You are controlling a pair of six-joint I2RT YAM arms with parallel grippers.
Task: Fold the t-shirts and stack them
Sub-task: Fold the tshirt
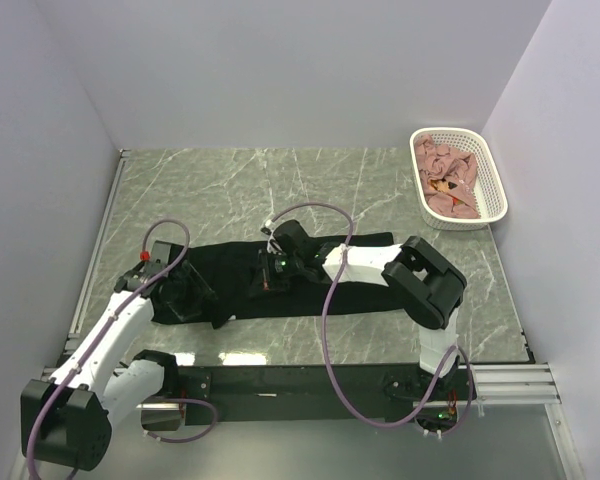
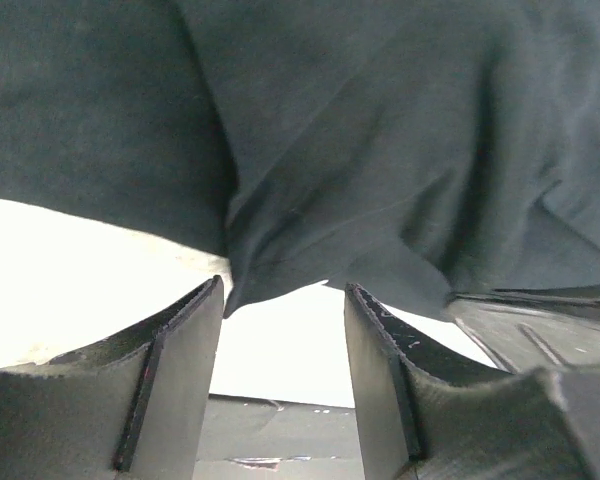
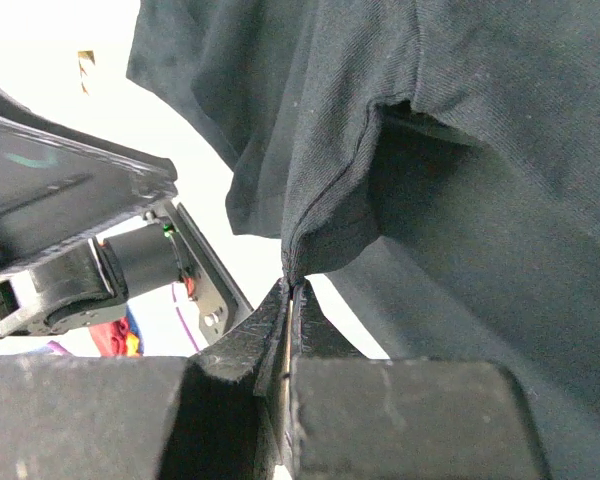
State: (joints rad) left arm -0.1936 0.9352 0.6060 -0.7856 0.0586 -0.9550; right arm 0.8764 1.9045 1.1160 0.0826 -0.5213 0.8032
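A large black t-shirt (image 1: 230,258) lies spread out flat across the middle of the table. My right gripper (image 1: 268,272) reaches over the shirt's middle. In the right wrist view its jaws (image 3: 291,283) are shut on a folded hem of the black t-shirt (image 3: 460,150), and the pinched cloth is lifted slightly. My left gripper (image 1: 193,290) sits at the shirt's left end. In the left wrist view it (image 2: 283,287) is open, the black cloth (image 2: 360,150) just beyond its fingertips and nothing between them. Dusty pink t-shirts (image 1: 448,178) lie bunched at the far right.
A white lattice basket (image 1: 467,224) holding the pink cloth stands in the back right corner by the wall. Walls enclose the marble table (image 1: 280,185) on the left, back and right. Purple cables (image 1: 330,300) loop over the arms.
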